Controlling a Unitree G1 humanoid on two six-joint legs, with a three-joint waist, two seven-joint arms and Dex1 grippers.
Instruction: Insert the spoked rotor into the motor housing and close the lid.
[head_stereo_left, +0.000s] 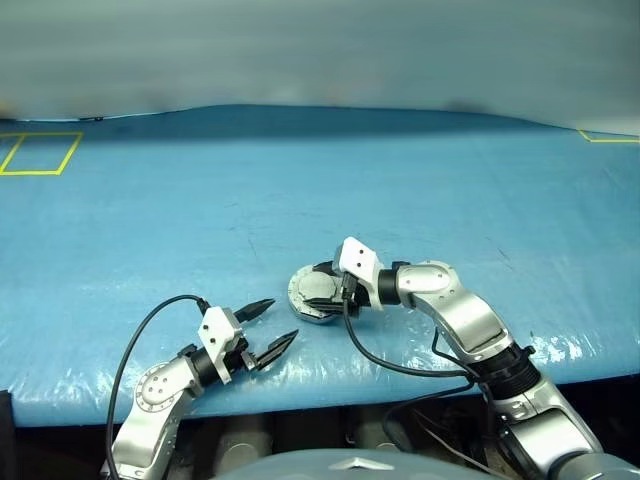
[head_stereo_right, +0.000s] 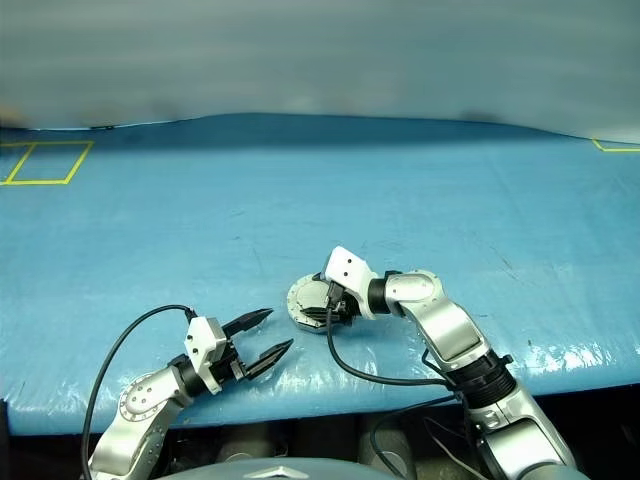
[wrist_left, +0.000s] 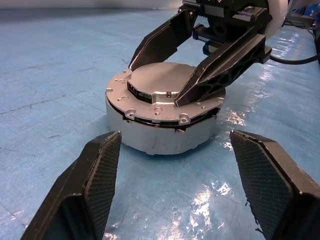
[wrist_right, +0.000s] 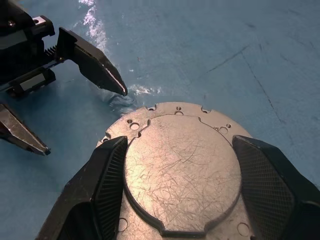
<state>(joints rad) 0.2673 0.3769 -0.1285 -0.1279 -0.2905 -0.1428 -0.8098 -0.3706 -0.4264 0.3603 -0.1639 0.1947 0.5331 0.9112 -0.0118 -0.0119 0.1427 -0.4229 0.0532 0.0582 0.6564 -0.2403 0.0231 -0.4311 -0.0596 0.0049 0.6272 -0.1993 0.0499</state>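
The motor housing (wrist_left: 160, 135), a round silver-grey puck, sits on the blue table near the front. Its lid (wrist_right: 182, 170) lies flat on top, smooth side with the raised circle facing up. The spoked rotor is hidden. My right gripper (head_stereo_left: 328, 292) reaches in from the right and grips the lid, one finger on each side of the raised circle. Its fingertips (wrist_left: 181, 99) seem to touch the lid's top. My left gripper (head_stereo_left: 282, 320) is open near the table's front edge. It points at the housing from a short gap away, with nothing between its fingers (wrist_left: 95, 175).
The blue plastic-covered table (head_stereo_left: 300, 190) stretches far back and to both sides. Yellow tape outlines lie at the far left (head_stereo_left: 40, 152) and far right (head_stereo_left: 610, 137). Black cables (head_stereo_left: 400, 365) hang off both wrists by the front edge.
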